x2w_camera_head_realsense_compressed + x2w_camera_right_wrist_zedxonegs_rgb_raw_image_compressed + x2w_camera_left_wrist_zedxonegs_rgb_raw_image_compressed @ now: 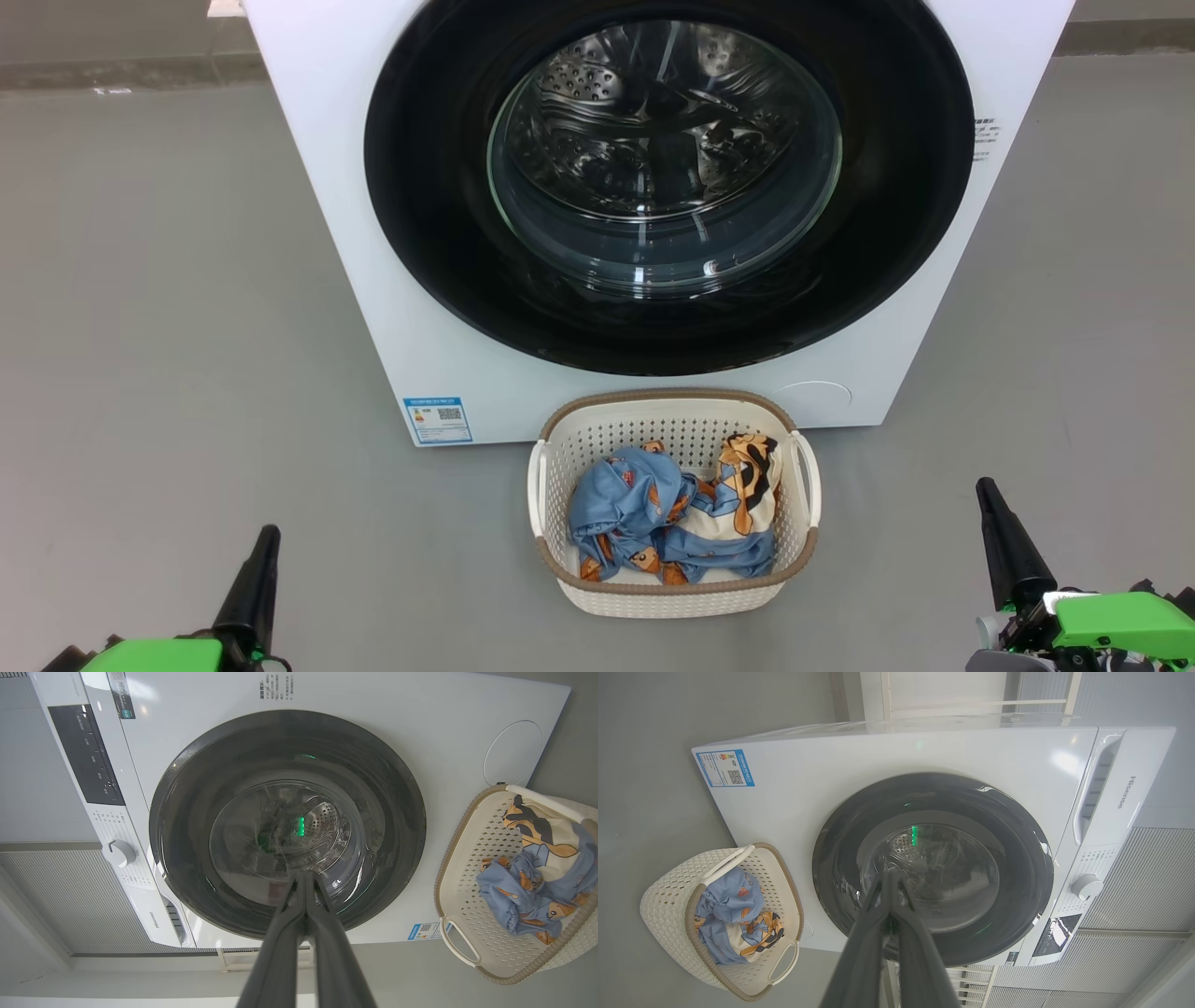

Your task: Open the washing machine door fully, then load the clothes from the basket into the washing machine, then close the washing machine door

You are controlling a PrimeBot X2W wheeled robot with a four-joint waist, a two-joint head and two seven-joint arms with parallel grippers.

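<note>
In the head view the left gripper (269,534) and right gripper (986,490) both have their fingers pressed together, holding nothing. The small cream perforated plastic basket with a brown rim (672,397) stands on the grey floor (168,327) between them, at 3 o'clock from the left gripper and 9 o'clock from the right. In it lie crumpled light blue and cream clothes printed with orange figures (672,513). Just behind stands the big white front-loading washing machine (317,140), its round glossy black-rimmed glass door (667,168) shut.
</note>
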